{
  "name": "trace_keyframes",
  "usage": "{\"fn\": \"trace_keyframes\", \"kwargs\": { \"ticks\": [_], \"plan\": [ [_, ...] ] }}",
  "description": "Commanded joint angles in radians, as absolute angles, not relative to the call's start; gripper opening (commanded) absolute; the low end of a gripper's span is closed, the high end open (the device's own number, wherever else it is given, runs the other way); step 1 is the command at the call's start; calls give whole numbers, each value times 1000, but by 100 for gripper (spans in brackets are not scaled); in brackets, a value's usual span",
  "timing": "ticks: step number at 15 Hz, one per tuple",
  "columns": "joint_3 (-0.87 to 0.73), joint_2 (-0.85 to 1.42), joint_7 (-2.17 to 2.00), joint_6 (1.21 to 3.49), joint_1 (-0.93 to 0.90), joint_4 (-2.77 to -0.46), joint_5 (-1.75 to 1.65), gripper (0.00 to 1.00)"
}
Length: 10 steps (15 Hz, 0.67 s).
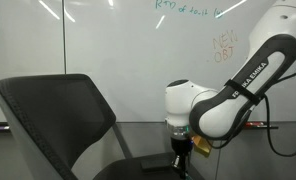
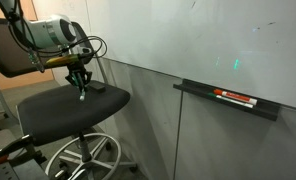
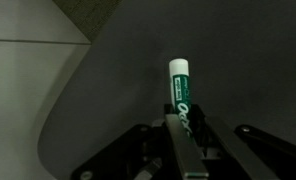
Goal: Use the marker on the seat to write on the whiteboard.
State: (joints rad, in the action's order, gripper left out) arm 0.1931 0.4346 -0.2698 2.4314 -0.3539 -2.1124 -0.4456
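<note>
My gripper is shut on the marker, a slim green-labelled pen with a pale tip sticking out past the fingers. In an exterior view the gripper hangs just above the seat, a black office chair, with the marker's pale tip close to the cushion. In the other exterior view the gripper is low beside the chair's curved backrest. The whiteboard fills the wall behind, with faint green and orange writing; it also shows in an exterior view.
A black tray on the wall under the whiteboard holds a reddish pen and a green-capped one. The chair's chrome footring and base stand on the floor. Wall panels show beyond the cushion edge in the wrist view.
</note>
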Motion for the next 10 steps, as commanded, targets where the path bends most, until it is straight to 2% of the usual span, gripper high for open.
{"fn": "trace_keyframes", "kwargs": {
  "ticks": [1, 5, 6, 7, 10],
  "plan": [
    [169, 489, -372, 2461, -406, -2071, -387, 5],
    [123, 530, -492, 2492, -446, -2044, -355, 5],
    [104, 536, -517, 2472, -461, -2033, -361, 45],
    [120, 512, -460, 2474, -449, -2068, -357, 22],
    [100, 527, -488, 2474, -460, -2053, -359, 44]
  ]
}}
